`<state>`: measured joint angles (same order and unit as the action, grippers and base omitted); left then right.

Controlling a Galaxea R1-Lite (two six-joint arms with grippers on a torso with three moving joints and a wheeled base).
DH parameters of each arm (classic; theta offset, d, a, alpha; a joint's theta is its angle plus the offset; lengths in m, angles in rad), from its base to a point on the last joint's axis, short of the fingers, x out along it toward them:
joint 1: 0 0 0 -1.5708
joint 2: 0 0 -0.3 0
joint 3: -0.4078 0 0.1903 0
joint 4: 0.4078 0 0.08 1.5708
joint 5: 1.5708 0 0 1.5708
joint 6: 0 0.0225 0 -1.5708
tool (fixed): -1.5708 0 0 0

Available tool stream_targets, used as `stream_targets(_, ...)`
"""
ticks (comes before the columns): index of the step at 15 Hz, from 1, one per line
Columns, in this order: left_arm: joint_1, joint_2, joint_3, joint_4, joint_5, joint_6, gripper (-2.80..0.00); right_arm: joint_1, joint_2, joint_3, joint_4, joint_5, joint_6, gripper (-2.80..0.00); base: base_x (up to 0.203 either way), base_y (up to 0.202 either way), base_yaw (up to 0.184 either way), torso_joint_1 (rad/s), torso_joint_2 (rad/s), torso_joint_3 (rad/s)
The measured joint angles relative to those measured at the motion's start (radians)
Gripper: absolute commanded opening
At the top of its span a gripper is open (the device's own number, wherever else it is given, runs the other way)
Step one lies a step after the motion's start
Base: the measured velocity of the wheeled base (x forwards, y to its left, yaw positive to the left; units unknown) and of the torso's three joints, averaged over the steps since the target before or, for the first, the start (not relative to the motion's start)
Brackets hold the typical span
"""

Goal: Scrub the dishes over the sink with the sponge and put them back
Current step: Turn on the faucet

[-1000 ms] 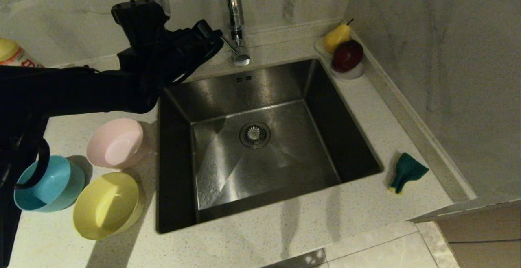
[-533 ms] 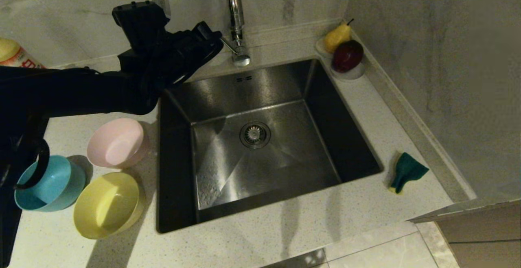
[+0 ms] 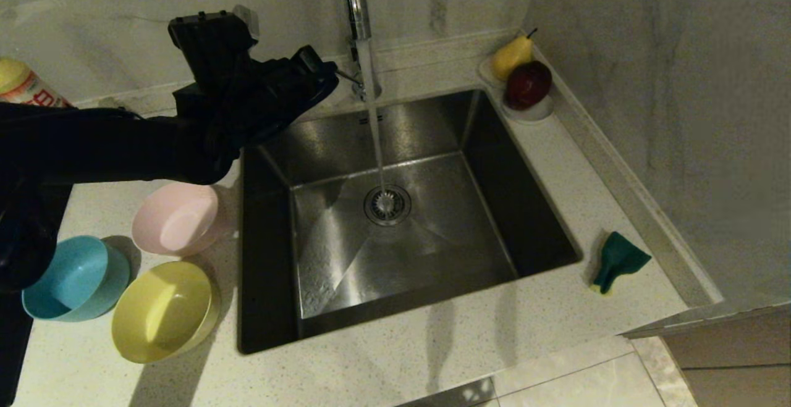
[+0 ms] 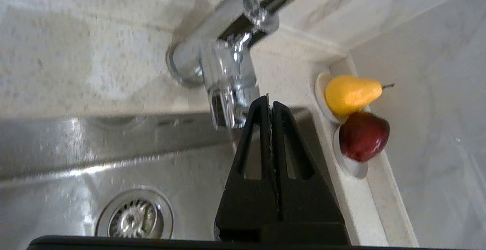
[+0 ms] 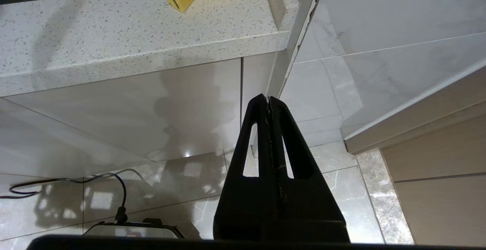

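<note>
A speckled pale desk (image 3: 432,345) carries the steel sink (image 3: 401,252). At the near left edge sit the yellow bowl (image 3: 164,309), the blue bowl (image 3: 73,278) and the pink bowl (image 3: 178,218). Near the right edge lies the sponge (image 3: 617,260). Water runs from the faucet (image 3: 360,30) onto the drain. The left gripper (image 4: 269,100), fingers pressed together and empty, sits at the faucet's handle. The right gripper (image 5: 267,100), also closed and empty, is held in front of the desk.

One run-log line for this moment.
left gripper shut at faucet | water running into sink | bowls, sponge untouched | right gripper parked
</note>
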<state>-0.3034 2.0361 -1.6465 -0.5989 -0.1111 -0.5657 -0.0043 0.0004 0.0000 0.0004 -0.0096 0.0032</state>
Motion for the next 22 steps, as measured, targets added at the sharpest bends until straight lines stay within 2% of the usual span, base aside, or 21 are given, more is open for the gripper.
stream_targets(6, 0.000, -0.050, 0.073, -0.008, -0.001, -0.003, -2.80, 0.000, 0.000, 0.000, 0.000, 0.000, 0.000, -2.80, 0.000, 0.000, 0.000, 0.000, 0.00, 0.000)
stream_targets(10, 0.006, -0.074, 0.138, -0.069, 0.005, -0.007, -2.80, 0.000, 0.000, 0.000, 0.000, 0.000, 0.000, -2.80, 0.000, 0.000, 0.000, 0.000, 0.00, 0.000)
stream_targets(13, 0.024, -0.127, 0.119, -0.057, 0.053, -0.007, -2.80, 0.000, 0.000, 0.000, 0.000, 0.000, 0.000, -2.80, 0.000, 0.000, 0.000, 0.000, 0.00, 0.000)
stream_targets(15, 0.026, -0.203, 0.137, -0.009, 0.093, 0.004, -2.80, 0.000, 0.000, 0.000, 0.000, 0.000, 0.000, -2.80, 0.000, 0.000, 0.000, 0.000, 0.00, 0.000)
stream_targets(18, 0.029, -0.364, 0.211, 0.086, 0.156, 0.104, -2.80, 0.000, 0.000, 0.000, 0.000, -0.001, 0.000, -2.80, 0.000, 0.000, 0.000, 0.000, 0.00, 0.000)
stream_targets(22, 0.029, -0.622, 0.359, 0.280, 0.375, 0.376, -2.80, 0.000, 0.000, 0.000, 0.000, 0.000, 0.000, -2.80, 0.000, 0.000, 0.000, 0.000, 0.00, 0.000)
